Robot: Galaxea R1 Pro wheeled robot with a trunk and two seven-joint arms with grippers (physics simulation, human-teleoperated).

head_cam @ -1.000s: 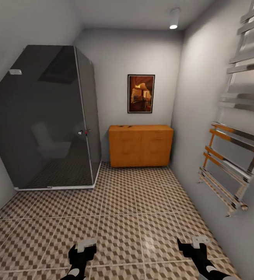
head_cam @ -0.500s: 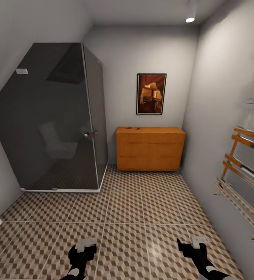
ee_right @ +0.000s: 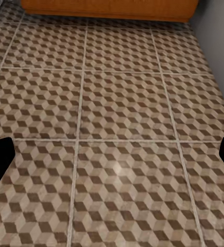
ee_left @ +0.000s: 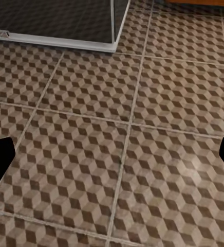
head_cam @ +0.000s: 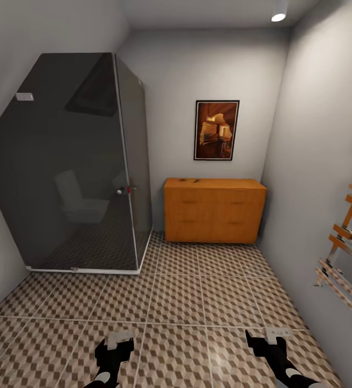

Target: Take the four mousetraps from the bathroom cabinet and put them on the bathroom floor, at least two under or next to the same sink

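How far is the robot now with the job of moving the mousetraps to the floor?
Nothing looks done yet. Small dark items, probably the mousetraps, lie on top of the orange cabinet against the far wall. In hand: nothing; the left gripper and right gripper hang open and empty over the tiled bathroom floor. Left: reaching the cabinet, picking up all four, and setting them on the floor by a sink.

View has swung left and forward; cabinet (head_cam: 214, 210) nearer; towel rail (head_cam: 348, 258) sliding off right edge.

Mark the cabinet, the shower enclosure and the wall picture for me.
cabinet (head_cam: 213, 214): head view, middle of its front.
shower enclosure (head_cam: 62, 161): head view, dark glass front panel.
wall picture (head_cam: 216, 130): head view, centre of the framed print.
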